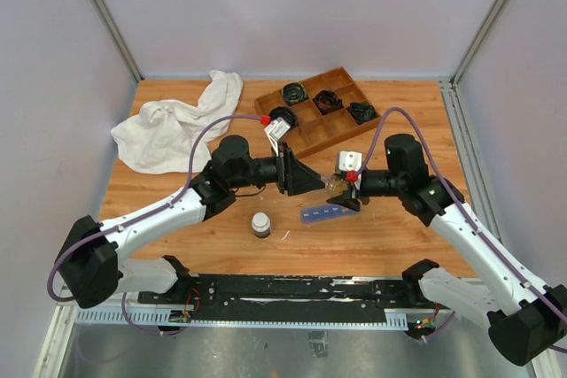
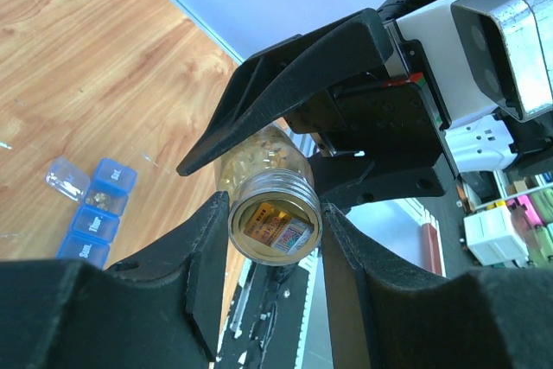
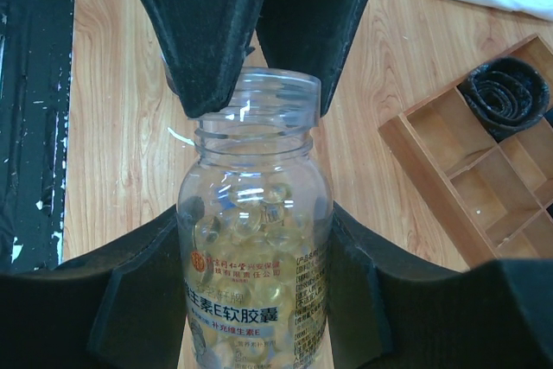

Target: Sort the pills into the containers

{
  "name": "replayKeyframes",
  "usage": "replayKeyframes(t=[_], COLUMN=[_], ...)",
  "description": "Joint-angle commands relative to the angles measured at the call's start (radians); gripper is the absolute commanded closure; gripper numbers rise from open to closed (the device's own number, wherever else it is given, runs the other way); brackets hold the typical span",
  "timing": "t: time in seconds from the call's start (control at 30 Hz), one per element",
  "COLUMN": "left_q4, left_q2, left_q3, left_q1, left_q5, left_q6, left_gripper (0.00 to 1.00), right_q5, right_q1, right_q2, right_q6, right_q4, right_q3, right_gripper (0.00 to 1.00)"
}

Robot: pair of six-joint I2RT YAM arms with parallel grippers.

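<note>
Pills (image 3: 259, 205) look tiny, soft and slippery (better poured than pinched); left gripper (image 2: 275, 215) clamps the bottle (image 3: 255, 153) neck, right gripper (image 3: 255, 244) its middle.

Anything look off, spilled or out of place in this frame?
Nothing looks spilled or broken. One oddity: the uncapped clear bottle is clamped by both arms at once, the right gripper on its body, the left gripper on its threaded neck.
</note>
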Motion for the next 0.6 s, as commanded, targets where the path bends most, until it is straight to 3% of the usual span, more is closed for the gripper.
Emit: replayKeyframes(t=[0.0,0.57], left_q4=[-0.004,-0.11], left_q2=[0.017,0.047], left_q3=[0.003,0.042], left_q1=[-0.025,-0.085], left_q5=[-0.009,-0.094], left_q6=[0.017,0.054], left_gripper=[0.66,0.66], right_q5=[0.017,0.089], right_q1=[0.022,0.042], right_q2=[0.006,0.033], right_q6=[-0.022,-0.011], right_q4=[-0.007,-0.019], right_q3=[0.043,0.06], right_gripper=[0.92,0.95])
